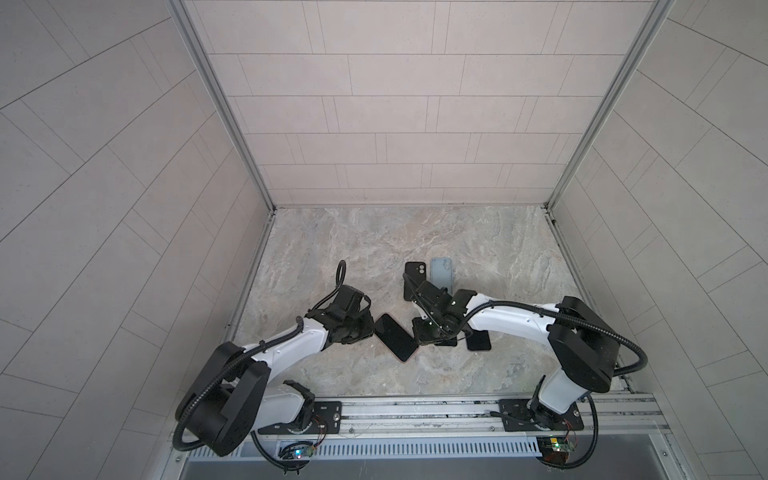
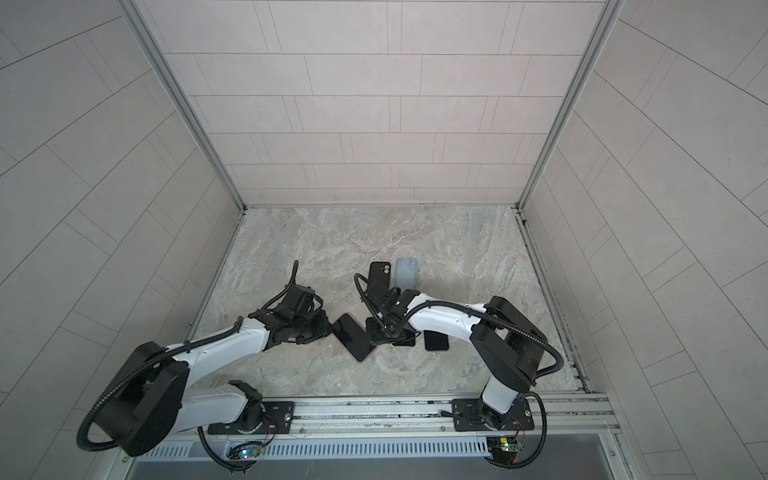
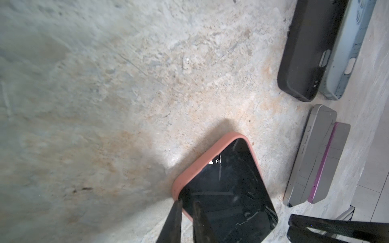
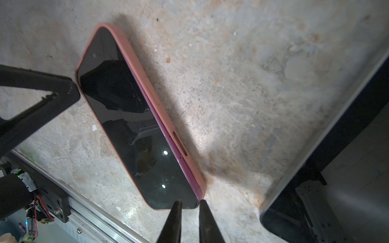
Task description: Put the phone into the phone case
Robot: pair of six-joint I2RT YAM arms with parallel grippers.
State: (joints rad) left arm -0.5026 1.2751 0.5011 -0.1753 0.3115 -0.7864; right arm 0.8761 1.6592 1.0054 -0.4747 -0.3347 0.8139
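The phone, black screen up, lies slantwise mid-table inside a salmon-pink phone case. Along one long side its purple edge stands a little above the case rim. My left gripper is at the phone's left end, shut on the case corner, with one finger outside the rim and one over the screen. My right gripper is at the opposite end. Its narrow jaws are slightly open at the phone's corner.
A black case and a grey-blue case lie behind the right arm. Two more phones, one grey and one purple-edged, lie beside the right gripper. The metal rail runs along the front.
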